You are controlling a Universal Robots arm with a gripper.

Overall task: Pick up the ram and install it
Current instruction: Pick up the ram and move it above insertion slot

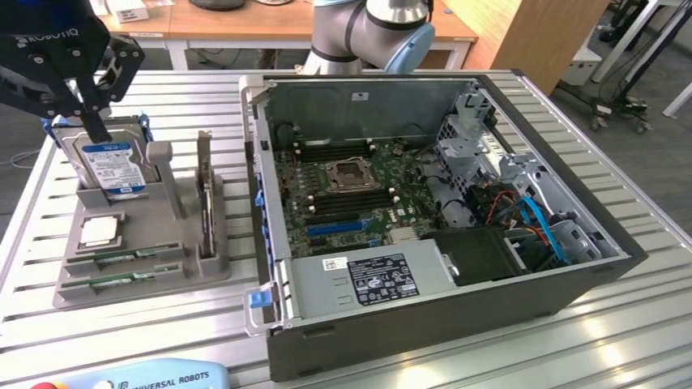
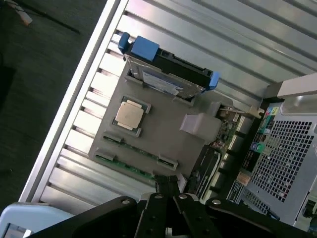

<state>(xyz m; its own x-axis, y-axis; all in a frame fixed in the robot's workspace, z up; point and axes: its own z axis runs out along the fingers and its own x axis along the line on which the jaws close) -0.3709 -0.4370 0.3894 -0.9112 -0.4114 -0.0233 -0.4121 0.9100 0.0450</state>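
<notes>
Ram (image 1: 121, 259) strips stand on edge in the grey holder (image 1: 178, 239) on a slatted metal desk (image 1: 627, 340), with wooden furniture (image 1: 271, 28) behind.
The end effector (image 1: 96, 130), fingers pressed together on nothing, hangs over the holder's hard drive (image 1: 108, 166) end, apart from the strips. The open computer case (image 1: 433, 203) stands just beside the holder, and bare slats reach the desk's edges.

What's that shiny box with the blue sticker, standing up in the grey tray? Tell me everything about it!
That's a hard drive: a flat silver metal box with a blue and white label on its face. It stands on edge in a slot at one end of the grey holder, which props it upright. Blue plastic tabs stick out at its sides.
</notes>
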